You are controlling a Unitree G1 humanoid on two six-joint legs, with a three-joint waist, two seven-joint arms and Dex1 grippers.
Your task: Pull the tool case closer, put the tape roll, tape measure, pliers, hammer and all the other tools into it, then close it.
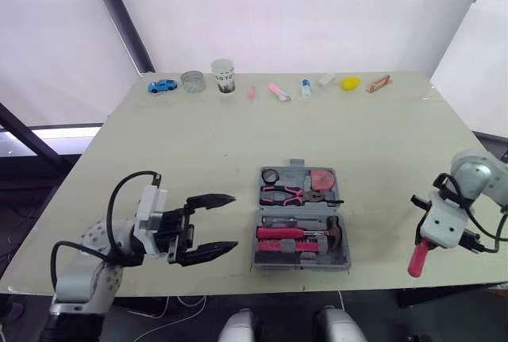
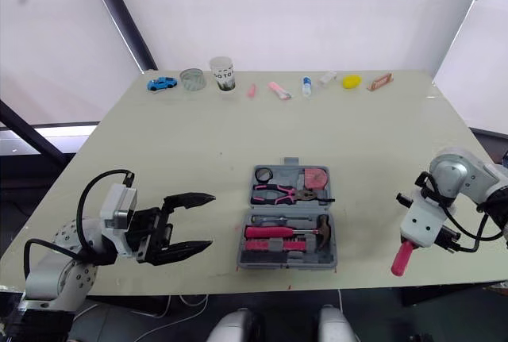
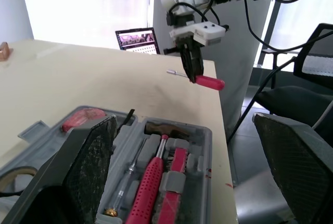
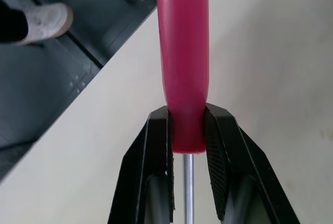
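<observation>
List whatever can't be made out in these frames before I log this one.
- Tip of the screwdriver: in the right wrist view, the shaft runs off the bottom edge between the fingers of the right gripper; too small in the left wrist view.
- Small items on the far edge of the table: head views, too small to identify.
- Part of the tool case: left wrist view, behind a finger of the left gripper.

Along the far edge of the tabletop [image 1: 198, 151] runs a row of small things: a blue toy car [image 1: 162, 86], just beside it a clear round dish [image 1: 193, 81], then an upright printed cup [image 1: 224, 76]. Further right lie two pink pieces [image 1: 252, 93] [image 1: 278, 93], a small blue-capped bottle [image 1: 305, 87], a white bit [image 1: 326, 79], a yellow lump [image 1: 350, 83] and an orange-brown piece [image 1: 379, 83]. Beyond the tabletop, an open laptop [image 3: 137, 40] and a dark chair [image 3: 307, 78] stand.
</observation>
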